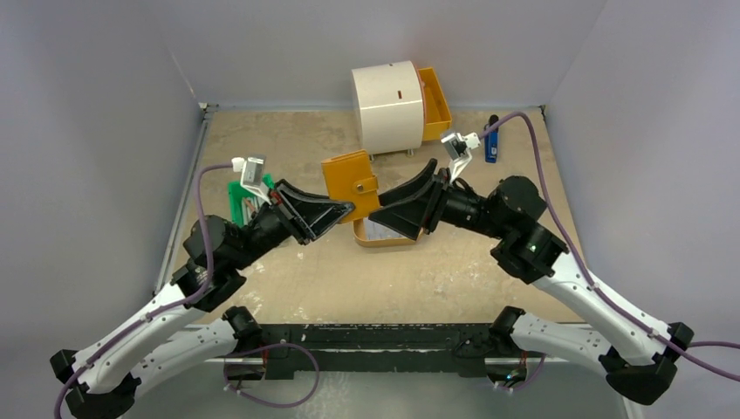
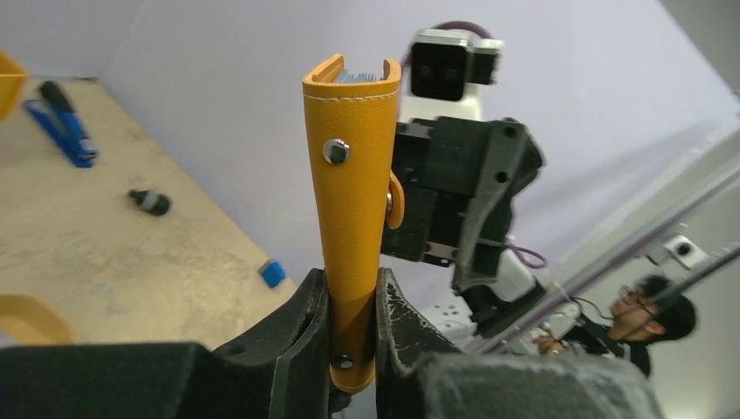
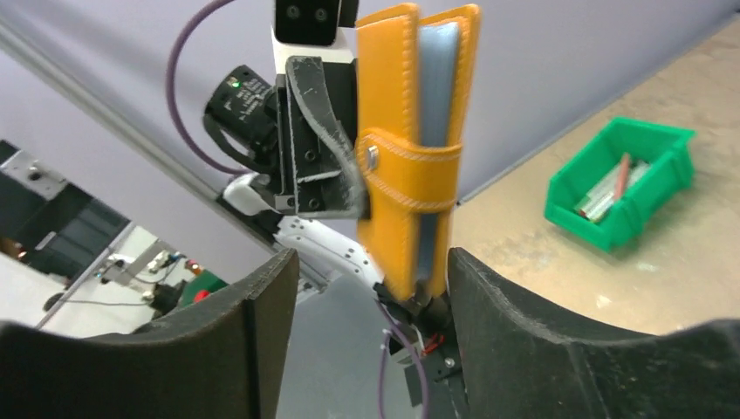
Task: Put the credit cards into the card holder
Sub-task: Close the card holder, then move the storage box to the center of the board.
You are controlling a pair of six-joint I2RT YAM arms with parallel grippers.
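Observation:
The orange card holder [image 1: 351, 185] hangs upright above the middle of the table, folded, with its snap strap across the open side. My left gripper [image 1: 342, 209] is shut on its lower end; in the left wrist view both fingers [image 2: 305, 327] press the card holder [image 2: 353, 175]. Pale grey-blue credit cards [image 3: 434, 105] show edge-on between its covers, and their edges [image 2: 358, 77] peek out at its top. My right gripper [image 3: 373, 262] stands open around the card holder [image 3: 401, 131], which sits close to the right-hand finger [image 3: 489, 297]. From above, the right gripper [image 1: 397, 209] faces the left one.
A white drum with an orange drawer [image 1: 388, 105] stands at the back. A blue tool [image 1: 491, 144] lies at the back right. A green bin [image 3: 624, 179] of grey sticks sits at the left. An orange-rimmed piece [image 1: 384, 237] lies on the table under the grippers.

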